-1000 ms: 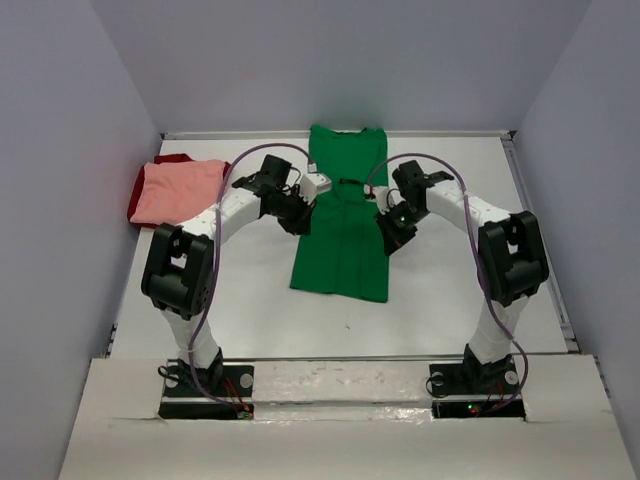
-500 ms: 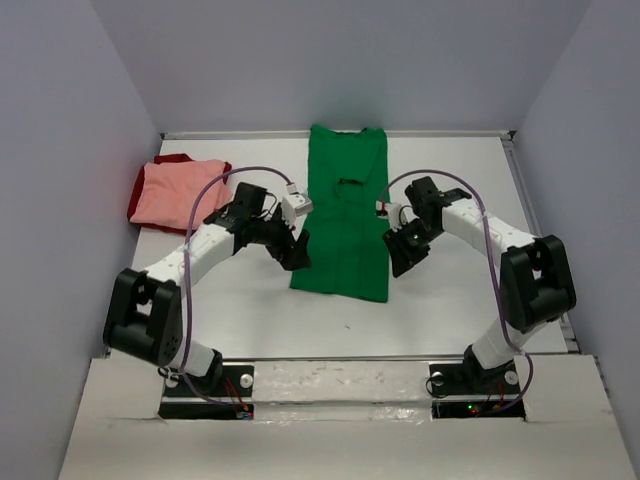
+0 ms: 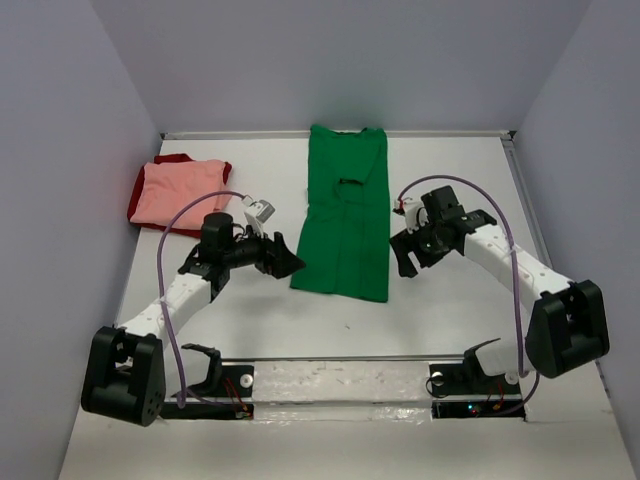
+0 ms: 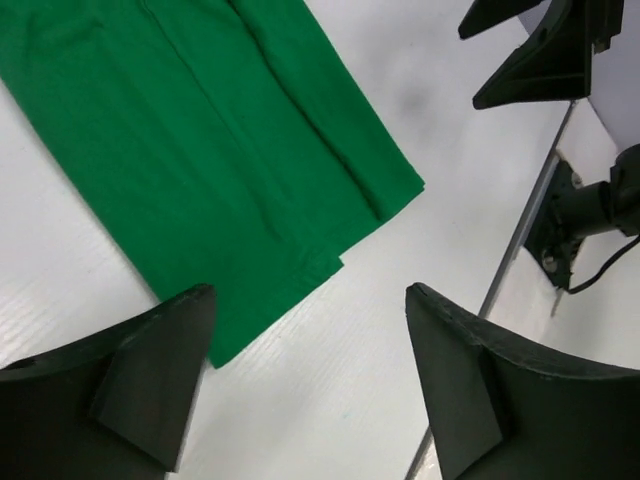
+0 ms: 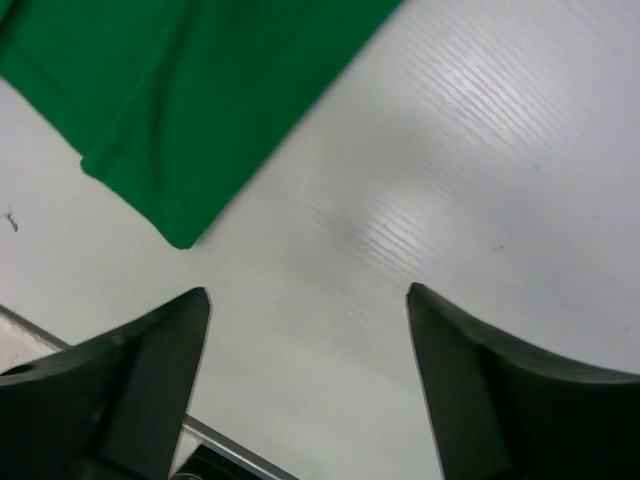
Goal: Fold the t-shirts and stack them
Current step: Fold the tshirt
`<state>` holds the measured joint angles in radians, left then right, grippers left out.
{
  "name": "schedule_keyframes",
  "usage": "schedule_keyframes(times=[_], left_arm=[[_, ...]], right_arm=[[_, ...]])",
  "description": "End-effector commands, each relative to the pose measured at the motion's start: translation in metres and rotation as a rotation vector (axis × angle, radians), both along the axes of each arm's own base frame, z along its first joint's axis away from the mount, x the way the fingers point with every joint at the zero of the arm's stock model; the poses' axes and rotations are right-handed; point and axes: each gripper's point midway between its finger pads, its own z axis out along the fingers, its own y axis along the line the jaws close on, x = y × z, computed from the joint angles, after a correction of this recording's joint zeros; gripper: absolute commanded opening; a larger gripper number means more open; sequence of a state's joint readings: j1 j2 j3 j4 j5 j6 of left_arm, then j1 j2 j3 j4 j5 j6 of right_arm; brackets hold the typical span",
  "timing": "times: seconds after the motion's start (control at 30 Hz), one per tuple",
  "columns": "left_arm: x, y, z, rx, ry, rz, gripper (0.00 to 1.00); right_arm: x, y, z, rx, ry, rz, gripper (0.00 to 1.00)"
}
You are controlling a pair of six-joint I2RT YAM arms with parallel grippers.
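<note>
A bright green t-shirt (image 3: 345,215) lies flat in the middle of the table, folded lengthwise into a long strip with both sides turned in. Its near end shows in the left wrist view (image 4: 200,170) and one corner in the right wrist view (image 5: 180,110). My left gripper (image 3: 285,262) stands open just left of the strip's near corner, nothing between its fingers (image 4: 150,370). On the other side my right gripper (image 3: 405,255) is open too, off the strip's right edge over bare table. A salmon pink t-shirt (image 3: 180,192) lies folded at the far left on a dark red one (image 3: 180,160).
Grey walls close in the table on three sides. A raised rail (image 3: 380,362) runs along the near edge by the arm bases. Bare white table (image 3: 450,310) lies right of the green strip and in front of it.
Both grippers were shut at the strip's long edges and have opened. Both arms have pulled back outward and toward the near edge, leaving the green t-shirt folded lengthwise.
</note>
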<state>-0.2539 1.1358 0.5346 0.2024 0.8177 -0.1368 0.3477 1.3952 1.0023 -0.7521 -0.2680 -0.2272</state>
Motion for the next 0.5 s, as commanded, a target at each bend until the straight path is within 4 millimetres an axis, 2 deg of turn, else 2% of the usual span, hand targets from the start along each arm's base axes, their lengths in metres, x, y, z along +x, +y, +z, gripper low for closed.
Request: schedule_keyframes(times=[0.0,0.07,0.1,0.2,0.3,0.37,0.4,0.43,0.47], left_arm=[[-0.007,-0.004,0.014,-0.120,0.009,-0.029,0.86],[-0.001,0.003,0.011,-0.101,-0.014,0.007,0.73],[0.003,0.008,0.008,-0.093,-0.012,0.041,0.67],[0.011,0.021,0.008,-0.081,-0.039,0.105,0.73],[0.013,0.043,0.005,-0.082,-0.041,0.207,0.73],[0.012,0.052,0.014,-0.096,-0.083,0.251,0.69],[0.008,0.054,0.012,-0.098,-0.086,0.261,0.69],[0.004,0.054,0.021,-0.108,-0.130,0.260,0.69],[0.002,0.055,0.022,-0.110,-0.136,0.261,0.70]], right_arm=[[0.027,-0.019,0.017,-0.048,-0.182,-0.130,0.99],[0.026,-0.020,0.021,-0.031,-0.185,-0.152,1.00],[0.022,-0.014,0.021,-0.002,-0.166,-0.129,1.00],[0.017,-0.010,0.015,0.006,-0.115,-0.101,0.99],[0.010,0.000,0.008,0.070,-0.017,-0.078,0.97],[0.005,0.006,0.001,0.091,0.043,-0.069,0.94],[0.003,0.009,-0.001,0.099,0.063,-0.055,0.91],[0.003,0.009,-0.007,0.093,0.088,-0.061,0.91],[0.005,0.010,-0.006,0.093,0.095,-0.063,0.91]])
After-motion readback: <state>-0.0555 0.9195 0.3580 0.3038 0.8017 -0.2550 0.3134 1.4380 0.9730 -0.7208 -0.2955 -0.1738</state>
